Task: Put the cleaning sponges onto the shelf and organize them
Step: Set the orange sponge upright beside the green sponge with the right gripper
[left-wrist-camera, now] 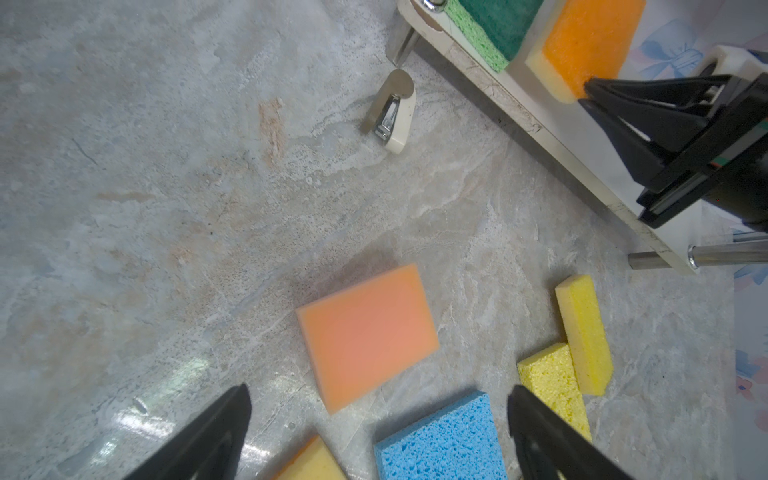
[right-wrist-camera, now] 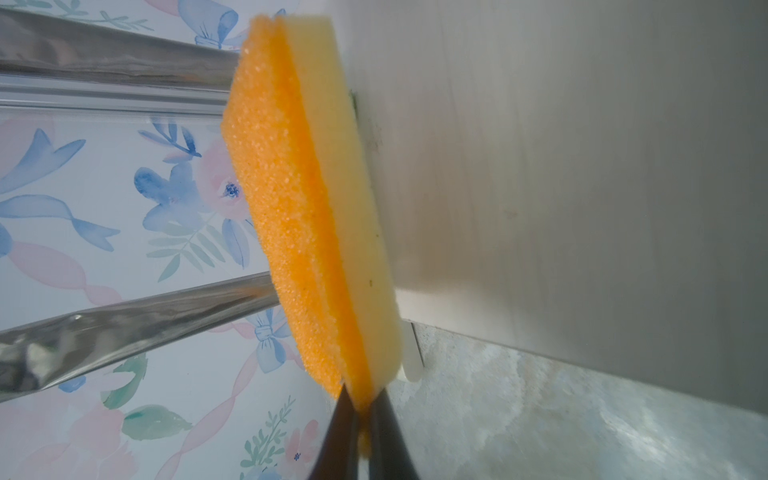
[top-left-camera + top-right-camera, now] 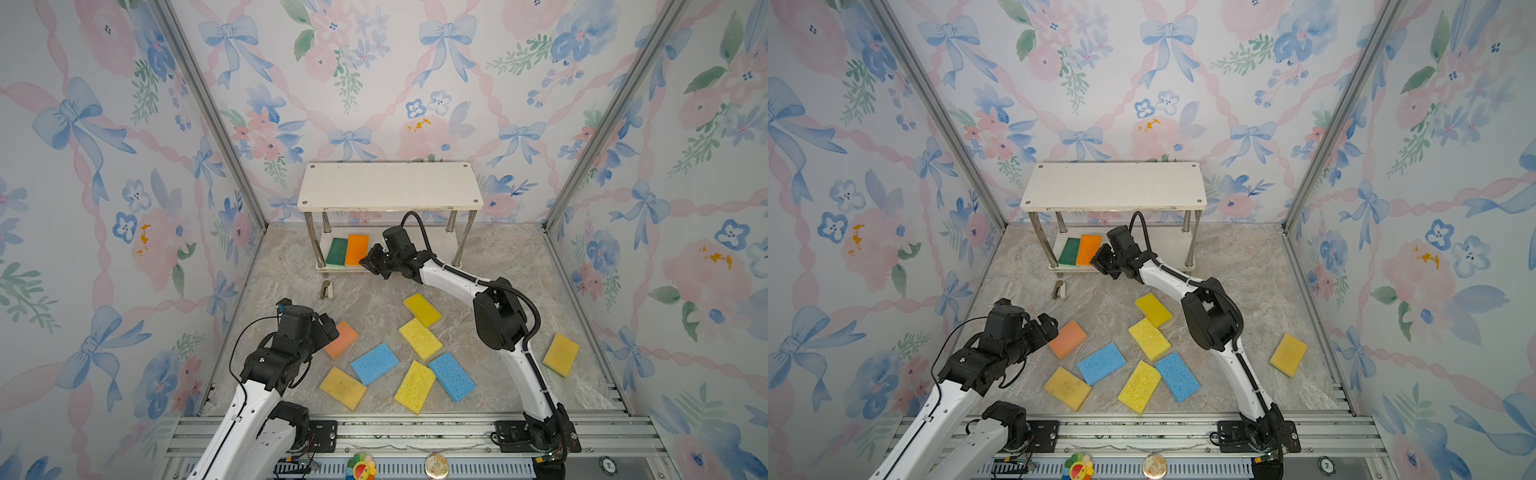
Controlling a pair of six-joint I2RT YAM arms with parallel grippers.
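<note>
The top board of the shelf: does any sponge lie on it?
No, in a top view the top board is bare; the green sponge and the orange sponge are at the lower board.

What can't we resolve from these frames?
- Shelf lower board: part hidden by the right arm, both top views.
- Peach sponge: corner covered by left tool, both top views.
- Right tool gripping the orange sponge: body cut off at the right wrist view's edge.
- Small metal object: too small to identify, top views.
</note>
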